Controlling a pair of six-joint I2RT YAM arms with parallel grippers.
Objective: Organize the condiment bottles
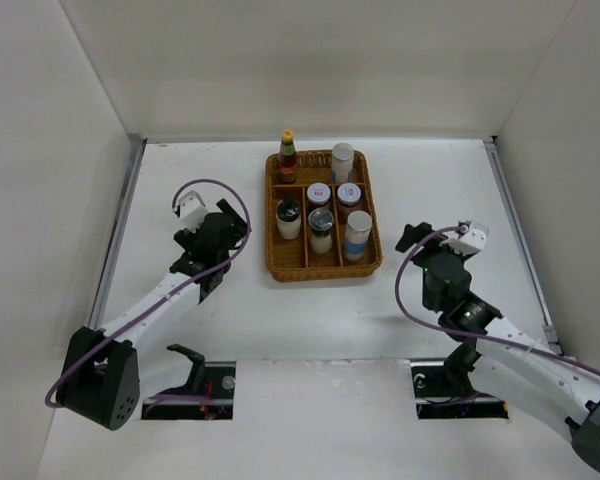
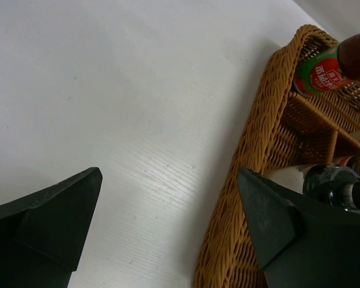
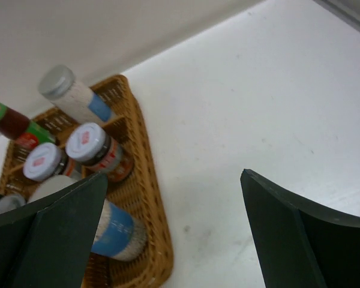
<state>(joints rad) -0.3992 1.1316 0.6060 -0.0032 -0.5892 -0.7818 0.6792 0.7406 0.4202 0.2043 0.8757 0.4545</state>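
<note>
Jaws wide and empty on left gripper [image 2: 169,174] and right gripper [image 3: 174,175], low beside wicker tray [image 1: 320,275].

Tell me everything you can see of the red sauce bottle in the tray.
The red sauce bottle is slim, with a yellow cap, a dark red neck and a green-and-red label around its body. It stands upright in the far-left corner of the wicker tray, with a white-lidded jar sharing its compartment. Nothing but the tray appears to touch it.

Woven wicker tray [image 1: 323,266] (rough); matt table [image 1: 450,190].
</note>
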